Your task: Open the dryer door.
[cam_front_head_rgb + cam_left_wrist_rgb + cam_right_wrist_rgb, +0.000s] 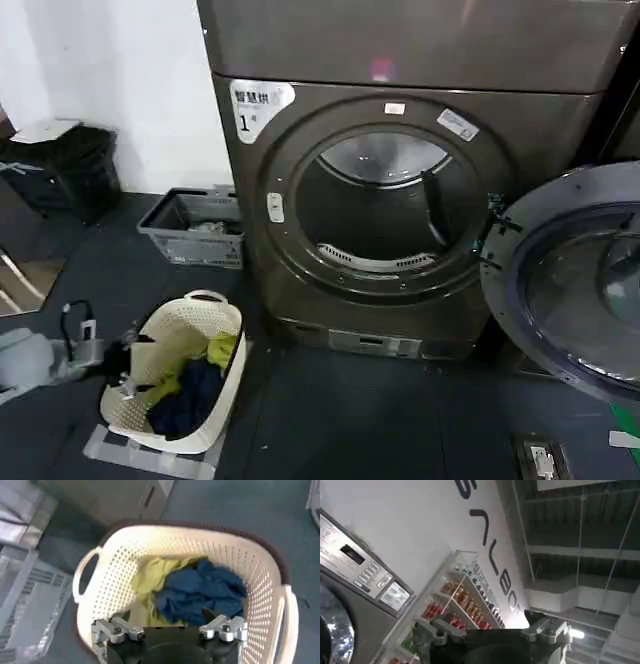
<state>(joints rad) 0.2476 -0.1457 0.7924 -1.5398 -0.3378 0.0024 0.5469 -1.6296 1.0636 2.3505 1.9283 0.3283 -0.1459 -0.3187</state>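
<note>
We see the dryer [400,200] against a white wall [120,80] on dark flooring [350,420], the dryer door [570,290] swung fully open to its right. Our left gripper [170,630], fingers apart, hovers over the laundry basket [125,555]; our right gripper [490,632], also spread, points toward stocked shelves [460,600].

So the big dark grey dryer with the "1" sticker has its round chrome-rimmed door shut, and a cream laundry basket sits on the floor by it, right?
Not quite. In the head view the round chrome-rimmed door is swung wide open, exposing the drum of the big dark grey dryer. The cream perforated laundry basket does sit on the floor beside it.
</note>
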